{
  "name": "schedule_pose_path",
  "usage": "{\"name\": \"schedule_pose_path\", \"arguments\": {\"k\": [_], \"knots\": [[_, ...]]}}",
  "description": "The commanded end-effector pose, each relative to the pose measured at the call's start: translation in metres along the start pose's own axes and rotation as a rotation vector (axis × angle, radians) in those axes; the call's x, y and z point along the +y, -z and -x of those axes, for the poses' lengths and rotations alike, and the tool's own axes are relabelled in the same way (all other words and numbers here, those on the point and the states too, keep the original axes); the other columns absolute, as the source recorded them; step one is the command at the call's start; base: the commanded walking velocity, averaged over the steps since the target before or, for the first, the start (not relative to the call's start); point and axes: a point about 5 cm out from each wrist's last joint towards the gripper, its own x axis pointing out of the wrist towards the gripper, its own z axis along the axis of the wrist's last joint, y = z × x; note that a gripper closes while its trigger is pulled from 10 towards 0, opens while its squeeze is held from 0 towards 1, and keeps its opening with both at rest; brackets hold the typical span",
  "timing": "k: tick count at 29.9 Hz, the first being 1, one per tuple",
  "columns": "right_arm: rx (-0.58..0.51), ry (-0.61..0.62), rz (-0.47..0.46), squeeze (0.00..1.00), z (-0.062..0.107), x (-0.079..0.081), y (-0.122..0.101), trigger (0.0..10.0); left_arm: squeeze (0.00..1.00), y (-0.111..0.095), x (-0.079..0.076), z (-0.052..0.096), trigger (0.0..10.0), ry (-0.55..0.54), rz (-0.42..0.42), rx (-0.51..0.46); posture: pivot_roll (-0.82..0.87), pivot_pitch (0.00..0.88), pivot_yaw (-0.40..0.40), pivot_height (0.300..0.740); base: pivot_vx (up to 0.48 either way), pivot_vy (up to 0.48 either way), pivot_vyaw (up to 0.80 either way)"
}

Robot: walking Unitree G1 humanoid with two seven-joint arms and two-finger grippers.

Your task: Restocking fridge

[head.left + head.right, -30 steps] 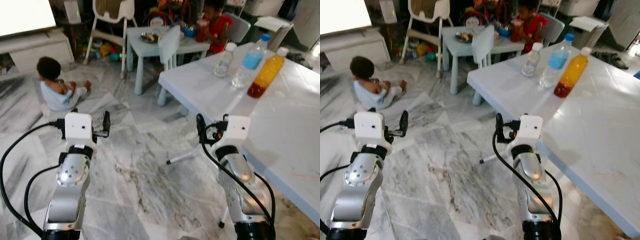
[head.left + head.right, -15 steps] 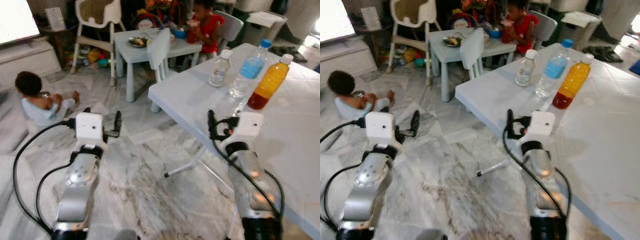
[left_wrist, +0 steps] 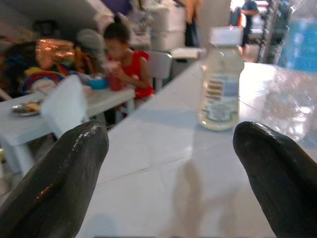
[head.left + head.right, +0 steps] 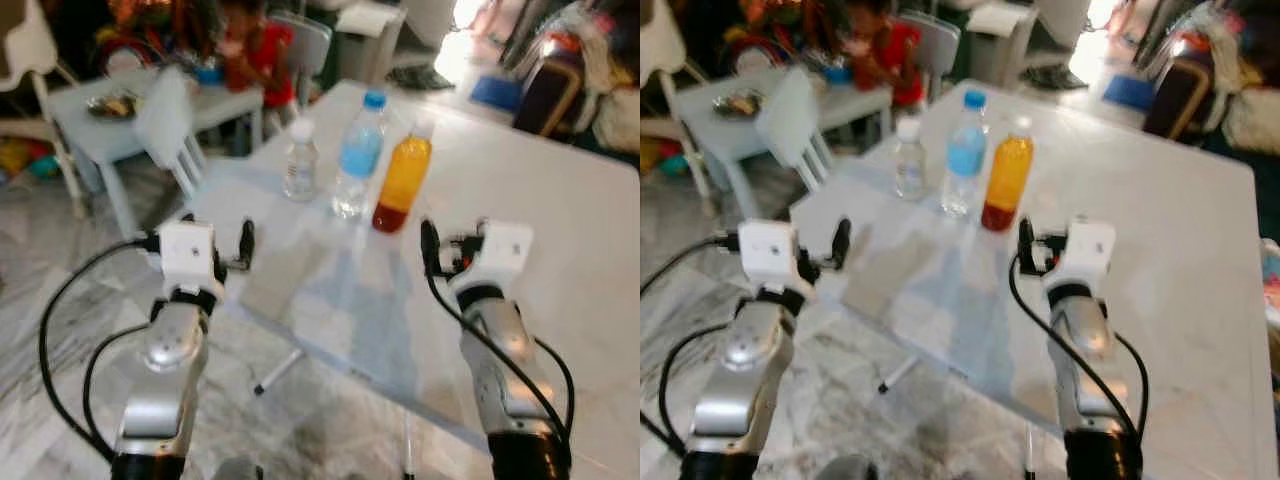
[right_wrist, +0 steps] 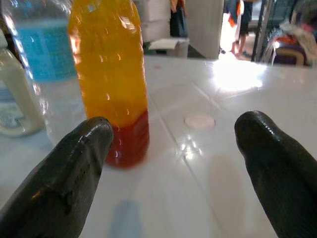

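Right wrist view is taken up by the orange juice bottle [image 5: 110,79], its lowest part a darker red, standing upright on the white table [image 5: 208,168] just ahead of the right gripper [image 5: 171,163], whose two black fingers [image 5: 74,173] are spread wide and grip nothing. Beside the juice, the water bottle with the blue label [image 5: 37,64] and the small clear bottle with the white cap [image 5: 15,99] are lined up; all three are seen in the left eye view as a short row near the table's far corner, the juice bottle [image 4: 402,185] closest to the right arm, the water bottle [image 4: 358,155] in the middle and the small bottle [image 4: 299,160] toward the left.

Compared with the picture of half a second ago, the whole scene is shifted: the table, then off to the right with bare marble floor between the arms, is now spread directly under both arms, and the bottles are brought close in front. This is read as a turn and approach of the robot, not as a move of the bottles, which keep their order. The left gripper [image 3: 171,163] is likewise held open and empty above the table edge, aimed at the small bottle [image 3: 220,79].

Behind the table, a child in a red top [image 3: 130,62] is seated at a low play table [image 3: 29,121].

For the restocking, the approach is judged to be nearly finished and no bottle is yet grasped; the juice bottle is the likeliest first pick for the right gripper.
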Motion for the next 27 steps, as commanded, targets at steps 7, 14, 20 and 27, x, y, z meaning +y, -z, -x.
{"name": "schedule_pose_path", "arguments": {"k": [7, 14, 20, 27], "knots": [[-0.011, 0.008, 0.027, 0.0, 0.001, -0.004, -0.001, 10.0, 0.0, -0.002, -0.003, 0.0, 10.0, 0.008, 0.009, -0.009, 0.05, 0.068, -0.052, 0.74, 0.0, 0.0, 0.0], [-0.088, -0.027, 0.075, 0.0, -0.008, -0.004, -0.019, 10.0, 0.0, -0.006, -0.002, -0.001, 10.0, 0.003, 0.002, -0.021, 0.05, 0.079, -0.049, 0.74, 0.0, 0.0, 0.0], [-0.159, -0.052, 0.111, 0.0, -0.025, -0.008, -0.041, 10.0, 0.0, -0.007, -0.002, -0.001, 10.0, 0.002, 0.001, -0.019, 0.05, 0.086, -0.046, 0.74, 0.0, 0.0, 0.0], [-0.212, -0.046, 0.137, 0.0, -0.041, -0.017, -0.061, 10.0, 0.0, -0.009, -0.004, -0.001, 10.0, 0.005, 0.002, -0.024, 0.06, 0.093, -0.043, 0.74, 0.0, 0.0, 0.0]]}}
